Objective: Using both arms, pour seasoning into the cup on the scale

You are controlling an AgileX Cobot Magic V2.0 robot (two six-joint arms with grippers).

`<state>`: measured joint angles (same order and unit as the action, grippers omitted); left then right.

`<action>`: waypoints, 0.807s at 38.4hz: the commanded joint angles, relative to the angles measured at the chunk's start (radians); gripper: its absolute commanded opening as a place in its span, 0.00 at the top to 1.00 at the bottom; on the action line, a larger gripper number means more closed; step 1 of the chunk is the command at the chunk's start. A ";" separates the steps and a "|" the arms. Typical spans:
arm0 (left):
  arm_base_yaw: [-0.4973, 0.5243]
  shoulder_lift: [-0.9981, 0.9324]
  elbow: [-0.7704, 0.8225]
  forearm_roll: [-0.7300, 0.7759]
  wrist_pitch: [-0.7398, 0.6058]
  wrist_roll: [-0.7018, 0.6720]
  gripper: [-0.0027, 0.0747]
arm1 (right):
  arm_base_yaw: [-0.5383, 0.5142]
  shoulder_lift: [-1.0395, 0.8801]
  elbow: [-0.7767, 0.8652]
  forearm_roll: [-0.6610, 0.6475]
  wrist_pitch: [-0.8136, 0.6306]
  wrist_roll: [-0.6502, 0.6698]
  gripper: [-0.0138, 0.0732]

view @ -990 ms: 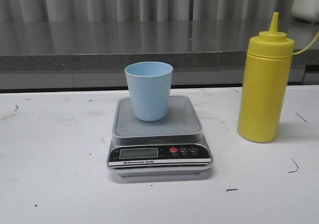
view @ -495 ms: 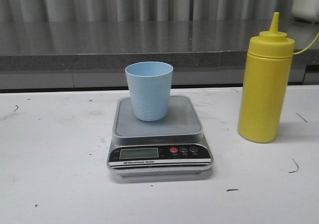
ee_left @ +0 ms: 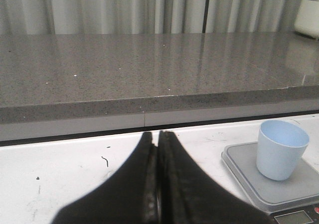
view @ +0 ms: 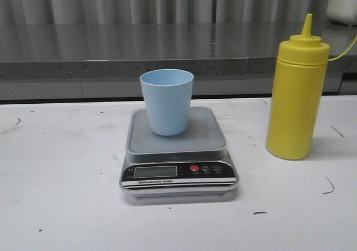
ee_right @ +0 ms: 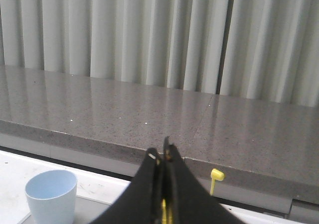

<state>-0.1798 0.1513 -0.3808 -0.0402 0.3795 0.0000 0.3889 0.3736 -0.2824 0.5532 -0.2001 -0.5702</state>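
The pale blue cup (view: 166, 103) stands upright on the plate of the silver-grey scale (view: 207, 135) at the middle of the white table. The yellow seasoning bottle (view: 295, 95) stands upright to the right of the scale, apart from it. Neither gripper shows in the front view. In the left wrist view my left gripper (ee_left: 158, 133) is shut and empty over the bare table, to the left of the cup (ee_left: 281, 149) and scale (ee_left: 244, 170). In the right wrist view my right gripper (ee_right: 160, 153) is shut, with the cup (ee_right: 51, 196) off to one side. A sliver of yellow shows behind its fingers.
A raised grey stone ledge (view: 122, 50) runs along the back of the table, with grey curtains behind it. A white container (view: 341, 3) sits on the ledge at the far right. A small yellow cap on a strap (ee_right: 216, 174) hangs in front of the ledge.
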 commanded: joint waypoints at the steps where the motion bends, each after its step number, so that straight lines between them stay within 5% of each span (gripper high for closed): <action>1: 0.002 0.010 -0.026 -0.011 -0.080 -0.015 0.99 | 0.000 0.005 -0.035 -0.013 -0.064 -0.009 0.91; 12: 0.007 -0.016 0.009 -0.011 -0.110 -0.015 0.99 | 0.000 0.005 -0.035 -0.013 -0.064 -0.009 0.91; 31: 0.208 -0.175 0.386 -0.027 -0.355 -0.015 0.99 | 0.000 0.005 -0.035 -0.013 -0.065 -0.009 0.91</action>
<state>0.0226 -0.0059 -0.0148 -0.0551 0.1624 0.0000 0.3889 0.3736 -0.2824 0.5532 -0.1985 -0.5702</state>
